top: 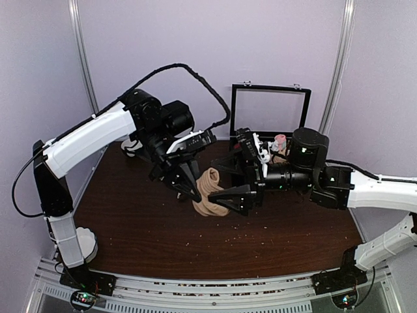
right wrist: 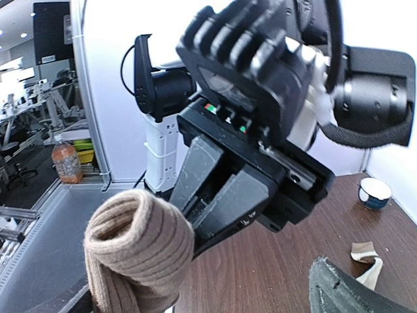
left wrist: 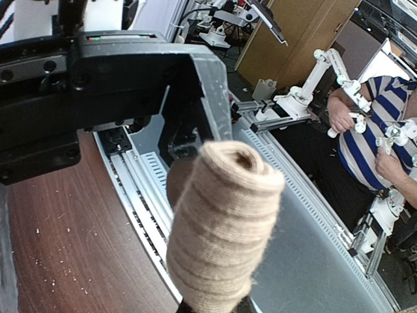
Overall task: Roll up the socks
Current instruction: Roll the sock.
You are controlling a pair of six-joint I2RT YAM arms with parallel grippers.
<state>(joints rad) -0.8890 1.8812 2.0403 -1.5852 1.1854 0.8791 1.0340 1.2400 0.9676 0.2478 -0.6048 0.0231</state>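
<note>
Your left gripper (top: 194,188) is clamped on the socks (top: 210,192), which are wound together into one tan, ribbed roll held up over the middle of the dark wooden table (top: 130,228) rather than lying on it. In the right wrist view you can see the left fingers (right wrist: 218,195) pressed together against the roll's side, with the roll's coiled end turned toward the camera. In the left wrist view the roll rises from the bottom edge, where your fingers grip it, and its free end points up at the right arm's black housing. Your right gripper (top: 225,179) has its jaws spread wide and holds nothing. From above, the roll sits just at the mouth of those jaws, the lower finger reaching in beside its bottom half; whether that finger touches the fabric you cannot tell. Behind the right arm stands a black box (top: 270,88) with its lid raised, pink and white rolled socks (top: 280,140) inside it.
</note>
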